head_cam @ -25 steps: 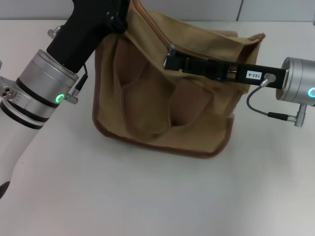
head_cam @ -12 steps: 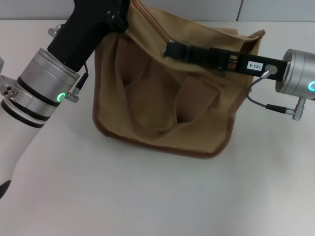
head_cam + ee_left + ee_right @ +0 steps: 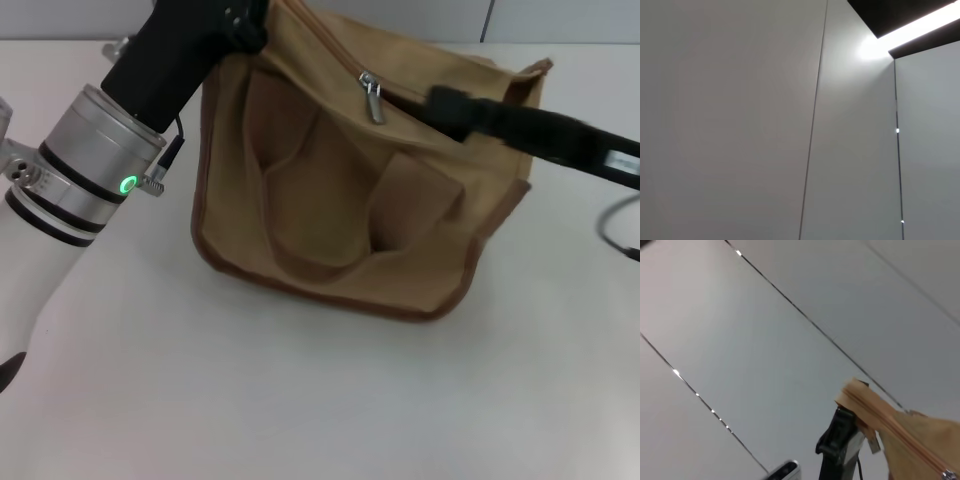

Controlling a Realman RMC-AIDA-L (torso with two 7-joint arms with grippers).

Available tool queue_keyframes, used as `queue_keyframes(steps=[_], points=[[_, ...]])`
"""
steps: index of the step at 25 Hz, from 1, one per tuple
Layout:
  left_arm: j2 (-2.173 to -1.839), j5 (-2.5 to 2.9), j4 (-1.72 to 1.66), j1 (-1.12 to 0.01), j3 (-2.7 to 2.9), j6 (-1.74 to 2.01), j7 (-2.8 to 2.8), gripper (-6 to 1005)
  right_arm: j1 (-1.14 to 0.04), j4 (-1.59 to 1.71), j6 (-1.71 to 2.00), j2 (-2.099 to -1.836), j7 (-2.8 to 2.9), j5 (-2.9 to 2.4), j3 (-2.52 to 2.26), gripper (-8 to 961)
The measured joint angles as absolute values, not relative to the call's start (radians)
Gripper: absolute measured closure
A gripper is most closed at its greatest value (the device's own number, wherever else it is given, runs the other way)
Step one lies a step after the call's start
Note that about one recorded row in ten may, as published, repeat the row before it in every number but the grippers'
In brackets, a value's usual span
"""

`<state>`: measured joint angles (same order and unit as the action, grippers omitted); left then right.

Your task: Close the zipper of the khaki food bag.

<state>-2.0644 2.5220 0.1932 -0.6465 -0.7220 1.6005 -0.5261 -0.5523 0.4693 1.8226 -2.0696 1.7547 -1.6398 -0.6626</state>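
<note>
The khaki food bag [image 3: 330,200] stands in the middle of the white table, one loop handle drooping down its front. My left gripper [image 3: 250,22] is at the bag's top left corner, shut on the fabric; the right wrist view shows that black gripper [image 3: 840,432] clamped at the bag's end [image 3: 920,440]. The zipper [image 3: 330,45] runs along the top panel, and its silver pull tab [image 3: 373,98] hangs loose about a third of the way along. My right gripper [image 3: 438,100] lies over the top panel, to the right of the tab and apart from it.
The white table [image 3: 300,400] spreads in front of the bag and to both sides. A grey wall panel [image 3: 740,120] fills the left wrist view. My right arm's black body [image 3: 560,140] crosses the bag's right end.
My right gripper has drawn back to the right, off the pull tab. The tab has shifted slightly right and now hangs free. The left gripper keeps its hold on the corner.
</note>
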Motion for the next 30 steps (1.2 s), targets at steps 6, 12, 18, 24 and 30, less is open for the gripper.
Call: queue_keyframes(steps=[6,12,18,24,30], points=[[-2.063,2.523,0.228,-0.670,-0.719,1.609,-0.467,893,-0.482,0.529,1.904,-2.051,1.753,-1.633,-0.643,198],[-2.052,2.603,0.289,-0.670,-0.761,1.596,-0.419,891,-0.464,0.523,2.001,-2.012,1.718,-1.636,-0.625,198],[-2.036,2.791,0.421,-0.604,-0.930,1.528,-0.413,890,-0.448,0.517,1.998,-2.042,1.638,-1.631,-0.574,197],[-2.031,2.891,0.673,-0.454,-1.008,1.374,-0.286,889,-0.497,0.450,1.946,-2.054,1.659,-1.630,-0.573,197],[-2.023,2.891,0.737,-0.414,-1.002,1.307,-0.277,888,-0.515,0.440,1.889,-2.064,1.656,-1.630,-0.579,198]])
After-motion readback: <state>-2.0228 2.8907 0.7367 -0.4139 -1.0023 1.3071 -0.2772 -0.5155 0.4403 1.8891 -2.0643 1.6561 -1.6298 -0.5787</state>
